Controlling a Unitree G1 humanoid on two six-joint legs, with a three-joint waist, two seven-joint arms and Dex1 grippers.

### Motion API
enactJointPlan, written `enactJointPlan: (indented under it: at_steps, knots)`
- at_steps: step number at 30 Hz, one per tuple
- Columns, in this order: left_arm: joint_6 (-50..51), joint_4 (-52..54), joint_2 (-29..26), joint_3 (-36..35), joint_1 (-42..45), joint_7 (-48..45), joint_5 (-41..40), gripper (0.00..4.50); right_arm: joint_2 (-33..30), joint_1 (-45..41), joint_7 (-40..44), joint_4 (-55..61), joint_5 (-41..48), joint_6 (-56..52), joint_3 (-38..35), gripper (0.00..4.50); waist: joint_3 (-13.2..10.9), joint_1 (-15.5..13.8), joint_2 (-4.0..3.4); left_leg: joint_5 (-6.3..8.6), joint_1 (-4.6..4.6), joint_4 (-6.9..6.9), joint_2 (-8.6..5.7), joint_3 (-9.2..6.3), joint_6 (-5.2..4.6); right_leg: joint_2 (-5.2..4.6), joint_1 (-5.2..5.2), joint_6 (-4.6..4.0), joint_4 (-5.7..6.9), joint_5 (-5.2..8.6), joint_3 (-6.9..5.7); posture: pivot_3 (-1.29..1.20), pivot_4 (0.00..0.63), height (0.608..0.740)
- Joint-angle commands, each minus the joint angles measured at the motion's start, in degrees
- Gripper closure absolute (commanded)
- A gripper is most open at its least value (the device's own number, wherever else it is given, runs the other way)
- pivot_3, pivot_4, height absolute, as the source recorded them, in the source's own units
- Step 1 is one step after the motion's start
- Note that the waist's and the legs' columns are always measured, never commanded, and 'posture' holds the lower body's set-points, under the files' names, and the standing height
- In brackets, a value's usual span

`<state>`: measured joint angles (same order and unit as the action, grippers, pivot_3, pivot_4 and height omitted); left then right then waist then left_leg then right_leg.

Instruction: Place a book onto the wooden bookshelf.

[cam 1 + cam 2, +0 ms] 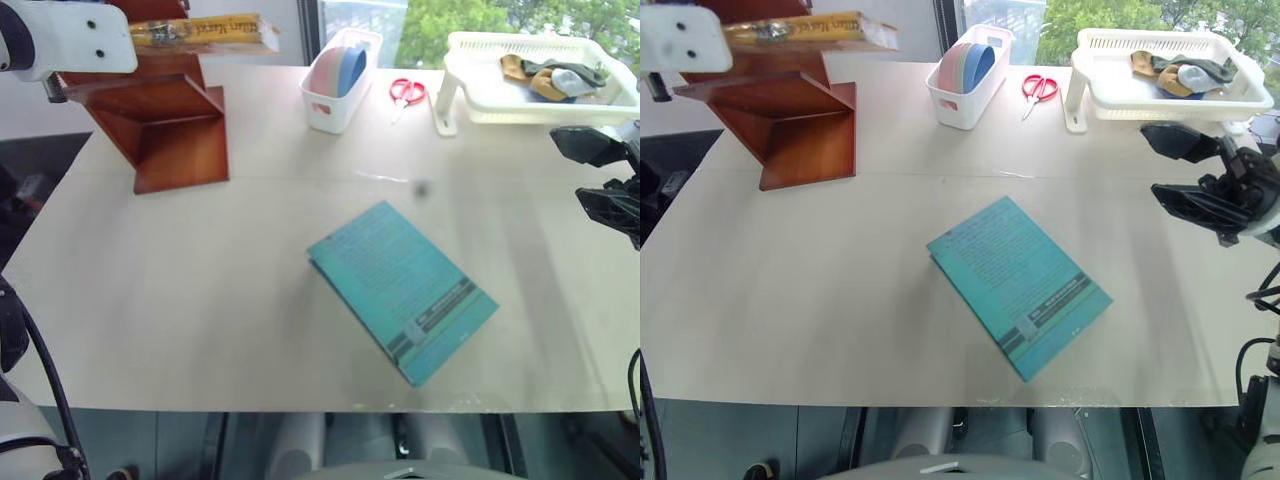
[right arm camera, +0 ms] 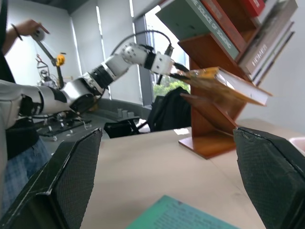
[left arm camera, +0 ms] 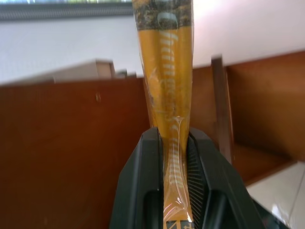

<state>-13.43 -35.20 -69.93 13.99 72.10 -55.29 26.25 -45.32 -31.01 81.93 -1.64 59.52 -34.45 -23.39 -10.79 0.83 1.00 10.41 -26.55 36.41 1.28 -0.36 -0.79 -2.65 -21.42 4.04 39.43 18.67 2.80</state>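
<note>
The yellow-orange book (image 1: 205, 33) hangs level at a lower tier of the reddish-brown wooden bookshelf (image 1: 170, 125), at the table's far left. My left gripper (image 3: 175, 157) is shut on the book's (image 3: 167, 71) spine edge, with the shelf's panels (image 3: 71, 152) close behind it. In the right wrist view the left gripper (image 2: 178, 71) holds the book (image 2: 228, 88) just above a slanted tier (image 2: 209, 133); whether they touch I cannot tell. My right gripper (image 1: 1170, 172) hovers open and empty over the table's right side.
A teal-blue book (image 1: 400, 288) lies flat mid-table. At the back stand a white bin (image 1: 338, 80) of pink and blue discs, red scissors (image 1: 406, 92) and a white tray (image 1: 540, 75) with cloths. Several books (image 2: 248, 33) fill upper tiers. A person (image 2: 14, 119) stands beyond the table.
</note>
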Motion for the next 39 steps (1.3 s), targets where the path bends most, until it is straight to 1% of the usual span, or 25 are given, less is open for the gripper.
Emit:
enactJointPlan:
  at_steps: [1, 5, 6, 7, 8, 10, 11, 12, 13, 14, 18, 22, 25, 27, 29, 32, 34, 35, 36, 37, 38, 39]
  knots:
    - [-0.21, -3.45, -2.53, -1.48, 0.88, 1.62, 2.12, 4.29, 0.28, -2.53, -0.59, 1.86, 2.33, -0.57, -1.06, 0.00, -0.01, 0.17, 0.01, 0.00, 0.00, 0.00, 0.00, 0.01, 0.00, 0.00, -0.04, 0.00, 0.06, 0.00, 0.02, 0.00, 0.150, 0.740]
    - [3.40, -5.58, -2.13, -2.08, 0.46, 0.49, 2.22, 4.29, 0.60, -3.82, -0.80, 1.13, 2.00, -0.50, -0.73, 0.00, -0.01, 0.16, 0.01, -0.01, -0.02, 0.11, 0.01, 0.04, 0.00, 0.00, -0.21, 0.00, 0.37, 0.00, 0.17, 0.00, 0.150, 0.740]
    - [4.14, -5.84, -2.17, -2.08, 0.18, 0.25, 2.24, 3.51, 0.71, -4.06, -0.86, 1.01, 1.85, -0.30, -0.65, 0.00, -0.02, 0.16, 0.01, -0.01, -0.01, 0.15, 0.01, 0.05, 0.00, 0.01, -0.21, 0.00, 0.40, 0.00, 0.17, 0.00, 0.150, 0.740]
    - [4.79, -6.07, -2.23, -2.11, -0.11, 0.03, 2.15, 3.27, 0.83, -4.26, -0.98, 0.95, 1.84, -0.23, -0.62, 0.00, -0.01, 0.16, 0.01, -0.01, -0.02, 0.19, 0.02, 0.06, -0.01, 0.01, -0.20, 0.00, 0.42, 0.00, 0.18, 0.00, 0.150, 0.740]
    - [5.08, -6.21, -2.31, -2.10, -0.35, 0.06, 2.14, 2.92, 0.93, -4.39, -1.09, 0.93, 1.85, -0.20, -0.64, 0.00, -0.01, 0.16, 0.01, -0.01, -0.01, 0.23, 0.02, 0.07, -0.01, 0.00, -0.20, 0.00, 0.45, 0.00, 0.18, 0.00, 0.150, 0.740]
    - [5.21, -6.57, -2.44, -2.14, -0.61, 0.61, 2.19, 1.92, 1.15, -4.52, -1.37, 0.89, 1.85, -0.12, -0.75, 0.00, -0.01, 0.16, 0.01, -0.01, -0.01, 0.28, 0.02, 0.07, -0.01, 0.01, -0.20, 0.00, 0.50, 0.00, 0.17, 0.00, 0.150, 0.740]
    - [5.51, -6.91, -2.48, -2.12, -0.69, 0.51, 2.17, 1.33, 1.23, -4.53, -1.45, 0.85, 1.69, -0.03, -0.72, 0.00, -0.02, 0.16, 0.01, -0.01, -0.01, 0.29, 0.02, 0.07, -0.01, 0.02, -0.20, 0.00, 0.52, 0.00, 0.16, 0.00, 0.150, 0.740]
    - [5.50, -7.24, -2.55, -2.08, -0.79, 0.57, 2.20, 1.04, 1.28, -4.50, -1.47, 0.83, 1.56, 0.05, -0.72, 0.00, -0.02, 0.15, 0.01, -0.01, -0.02, 0.30, 0.03, 0.06, -0.01, 0.02, -0.20, 0.00, 0.52, 0.00, 0.16, 0.00, 0.150, 0.740]
    - [5.03, -7.65, -2.61, -2.13, -0.84, 1.28, 2.27, 0.47, 1.32, -4.45, -1.49, 0.80, 1.48, 0.10, -0.73, 0.00, -0.02, 0.14, 0.01, -0.01, -0.02, 0.31, 0.03, 0.05, -0.01, 0.02, -0.20, 0.00, 0.53, 0.00, 0.16, 0.00, 0.150, 0.740]
    - [4.29, -8.09, -2.63, -2.25, -0.80, 2.40, 2.33, 0.06, 1.36, -4.42, -1.54, 0.80, 1.45, 0.12, -0.75, 0.00, -0.01, 0.13, 0.01, -0.01, -0.02, 0.32, 0.03, 0.06, -0.01, 0.02, -0.20, 0.00, 0.53, 0.00, 0.16, 0.00, 0.150, 0.740]
    - [4.31, -9.29, -2.88, -1.65, 0.08, 3.79, 3.42, 0.06, 1.60, -4.40, -2.10, 0.94, 1.45, 0.20, -0.80, 0.00, -0.01, 0.13, 0.01, -0.01, -0.02, 0.34, 0.03, 0.03, -0.01, 0.02, -0.19, 0.00, 0.54, 0.00, 0.16, 0.00, 0.150, 0.740]
    - [4.71, -8.15, -3.48, -3.14, -0.35, 2.38, 1.77, 0.06, 1.54, -4.18, -2.74, 1.05, 1.52, 0.36, -1.35, 0.00, -0.01, 0.14, 0.01, -0.01, -0.02, 0.34, 0.03, 0.06, -0.01, 0.02, -0.20, 0.00, 0.55, 0.00, 0.16, 0.00, 0.150, 0.740]
    - [6.93, -2.08, -3.58, -7.89, -4.37, -1.61, -5.28, 0.06, 0.71, -2.71, -3.01, 1.65, 1.62, -0.22, -1.97, 0.00, -0.01, 0.15, 0.01, -0.01, -0.03, 0.34, 0.03, 0.05, -0.01, 0.02, -0.20, 0.00, 0.55, 0.00, 0.16, 0.00, 0.150, 0.740]
    - [13.48, 8.61, -1.45, -13.55, -11.22, -5.54, -13.79, 0.06, -0.58, 0.14, -2.65, 2.43, 1.32, -1.23, -2.49, 0.00, 0.01, 0.06, -0.03, -0.01, -0.03, 0.35, 0.08, 0.00, -0.01, 0.01, -0.20, 0.00, 0.57, 0.00, 0.18, 0.00, 0.150, 0.740]
    - [24.04, 20.93, 1.66, -19.42, -19.23, -7.86, -21.82, 0.06, -2.00, 3.72, -2.30, 3.02, 0.70, -1.89, -2.95, 0.00, 0.04, -0.33, -0.04, -0.01, -0.03, 0.39, 0.21, -0.08, -0.01, -0.05, -0.15, -0.01, 0.52, 0.00, 0.12, 0.00, 0.150, 0.740]
    - [40.60, 37.67, 7.33, -27.12, -32.45, -7.36, -31.20, 0.06, -3.58, 9.88, -2.62, 3.61, -2.33, -0.63, -3.39, 0.00, 0.04, -0.20, -0.06, -0.01, -0.10, 0.58, 0.21, -0.21, -0.01, -0.07, -0.12, -0.01, 0.65, 0.00, 0.06, 0.00, 0.150, 0.740]
    - [48.95, 45.50, 11.56, -31.51, -39.18, -5.04, -36.19, 0.06, -3.87, 13.20, -3.29, 3.21, -5.19, 1.46, -3.61, 0.00, 0.04, 0.19, -0.06, 0.00, -0.10, 0.68, 0.23, -0.22, -0.02, -0.04, -0.12, 0.01, 0.72, -0.01, 0.15, 0.00, 0.150, 0.740]
    - [51.90, 48.48, 14.62, -33.87, -42.39, -3.39, -39.00, 0.06, -3.81, 15.23, -3.58, 2.82, -7.32, 3.16, -3.52, 0.00, 0.04, 0.40, -0.06, 0.00, -0.08, 0.74, 0.24, -0.21, -0.02, -0.02, -0.14, 0.01, 0.83, 0.00, 0.18, 0.00, 0.150, 0.740]
    - [52.11, 50.86, 18.87, -36.68, -45.68, -2.69, -43.33, 0.06, -3.44, 17.58, -3.67, 2.45, -9.40, 5.09, -3.47, 0.00, 0.05, 0.50, -0.07, 0.00, -0.05, 0.76, 0.27, -0.20, -0.02, 0.03, -0.15, 0.01, 0.88, 0.00, 0.21, 0.00, 0.150, 0.740]
    - [50.66, 52.47, 22.67, -39.01, -48.72, -1.62, -45.95, 0.06, -3.17, 19.72, -3.73, 2.18, -11.17, 6.67, -3.38, 0.00, 0.06, 0.48, -0.08, 0.00, 0.00, 0.78, 0.31, -0.20, -0.02, 0.07, -0.14, 0.00, 0.94, 0.00, 0.22, 0.00, 0.150, 0.740]
    - [48.01, 53.57, 25.60, -39.88, -52.92, 0.00, -45.80, 0.06, -2.82, 22.13, -3.74, 1.71, -13.47, 8.98, -3.07, 0.00, 0.05, 0.47, -0.06, -0.01, 0.11, 0.85, 0.37, -0.16, -0.01, 0.11, -0.13, 0.00, 1.14, 0.00, 0.25, 0.00, 0.150, 0.740]
    - [47.72, 54.24, 27.88, -40.39, -56.23, 1.72, -45.83, 0.06, -2.43, 23.95, -3.75, 1.29, -15.18, 10.82, -2.80, 0.00, 0.03, 0.48, -0.04, -0.01, 0.11, 0.89, 0.37, -0.17, 0.00, 0.13, -0.13, 0.00, 1.20, 0.00, 0.25, 0.00, 0.150, 0.740]
